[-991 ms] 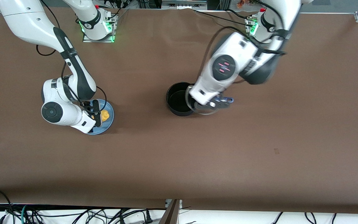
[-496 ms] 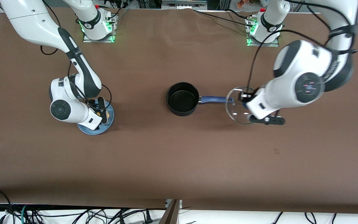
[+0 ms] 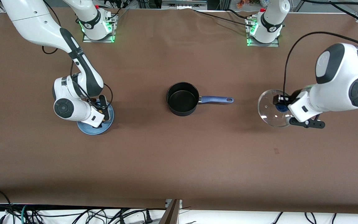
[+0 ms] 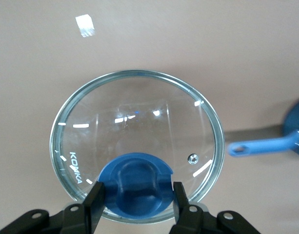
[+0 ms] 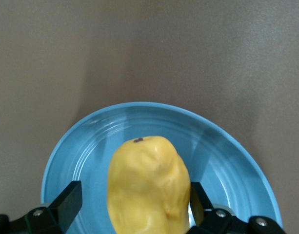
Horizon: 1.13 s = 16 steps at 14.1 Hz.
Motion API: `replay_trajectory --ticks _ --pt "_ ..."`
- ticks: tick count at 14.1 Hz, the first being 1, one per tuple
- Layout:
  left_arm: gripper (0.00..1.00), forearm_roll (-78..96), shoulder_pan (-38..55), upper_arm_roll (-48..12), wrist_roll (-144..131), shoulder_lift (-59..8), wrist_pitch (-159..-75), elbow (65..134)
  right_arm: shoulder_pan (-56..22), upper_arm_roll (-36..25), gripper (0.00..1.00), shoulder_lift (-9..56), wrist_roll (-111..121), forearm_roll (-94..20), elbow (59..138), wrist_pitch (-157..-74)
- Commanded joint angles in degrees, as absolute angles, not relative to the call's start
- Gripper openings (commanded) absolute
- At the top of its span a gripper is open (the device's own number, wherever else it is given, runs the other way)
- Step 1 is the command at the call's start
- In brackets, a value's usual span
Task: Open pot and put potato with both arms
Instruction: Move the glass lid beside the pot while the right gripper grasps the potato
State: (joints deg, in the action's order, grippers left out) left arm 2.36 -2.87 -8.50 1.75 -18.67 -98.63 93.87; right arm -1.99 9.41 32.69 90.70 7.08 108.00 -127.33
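Observation:
The black pot stands open in the middle of the table, its blue handle pointing toward the left arm's end. My left gripper is shut on the blue knob of the glass lid and holds it over the table past the handle's end. In the left wrist view the left gripper pinches the knob from both sides. My right gripper is down over the light-blue plate. In the right wrist view it is open around the yellow potato on the plate.
The arm bases with green lights stand at the table's edge farthest from the front camera. The pot handle's end shows in the left wrist view beside the lid. Cables hang below the table's near edge.
My left arm has carried the lid from beside the pot out toward its own end of the table. My right gripper has shifted slightly over the plate and now straddles the potato.

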Motion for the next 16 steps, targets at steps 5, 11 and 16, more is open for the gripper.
replay_trajectory --ticks 5,11,16 --pt "0.0 1.7 -6.9 -4.8 14.5 -13.4 -129.6 121.4 -1.5 9.6 0.19 31.4 93.9 7.1 108.5 -128.7" --pt "0.0 5.9 -4.5 -4.9 13.3 -16.2 -134.9 126.7 -1.6 12.7 0.14 30.4 88.0 5.8 100.3 -121.0" --pt "0.86 5.5 -1.8 -4.8 12.0 -17.7 -136.1 126.7 -1.8 21.8 0.15 30.1 60.5 3.3 94.1 -117.1"
